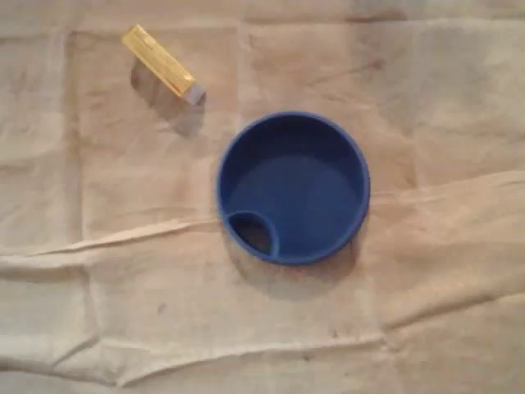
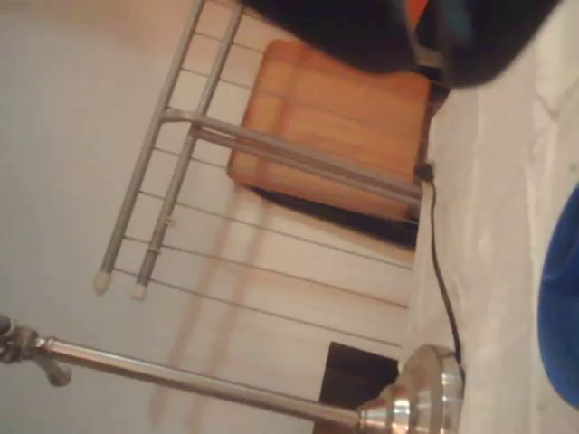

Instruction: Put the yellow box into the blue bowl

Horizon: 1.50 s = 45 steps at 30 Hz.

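A long yellow box (image 1: 161, 62) with a grey end lies flat on the cloth at the upper left of the overhead view, angled from upper left to lower right. The round blue bowl (image 1: 293, 187) stands near the middle, to the lower right of the box, with a small inner pocket at its lower left rim and nothing else inside. In the wrist view a slice of the blue bowl (image 2: 563, 307) shows at the right edge. A dark blurred part of the arm (image 2: 398, 32) crosses the top of the wrist view; its fingers cannot be made out.
A wrinkled beige cloth (image 1: 123, 295) covers the table. The wrist view looks sideways past the table edge to a metal rack (image 2: 208, 136), a wooden board (image 2: 335, 117), a black cable (image 2: 439, 271) and a metal stand (image 2: 271, 393).
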Tool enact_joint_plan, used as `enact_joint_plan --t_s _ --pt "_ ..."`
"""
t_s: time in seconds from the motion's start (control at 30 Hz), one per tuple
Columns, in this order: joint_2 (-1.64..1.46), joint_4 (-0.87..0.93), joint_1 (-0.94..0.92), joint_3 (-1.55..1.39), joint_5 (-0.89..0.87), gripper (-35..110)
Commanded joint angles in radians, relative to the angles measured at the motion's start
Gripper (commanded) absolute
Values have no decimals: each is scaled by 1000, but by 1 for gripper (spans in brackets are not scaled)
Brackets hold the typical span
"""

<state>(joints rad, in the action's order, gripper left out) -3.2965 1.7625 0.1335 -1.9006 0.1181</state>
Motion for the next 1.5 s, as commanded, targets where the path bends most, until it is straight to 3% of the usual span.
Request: enact_joint_plan --t_s 0.0,1.17,1.47 --pt "-38 -8 8 2 2 0" --pt "-29 -9 9 2 -5 0" --pt "276 -11 -2 84 -11 0"
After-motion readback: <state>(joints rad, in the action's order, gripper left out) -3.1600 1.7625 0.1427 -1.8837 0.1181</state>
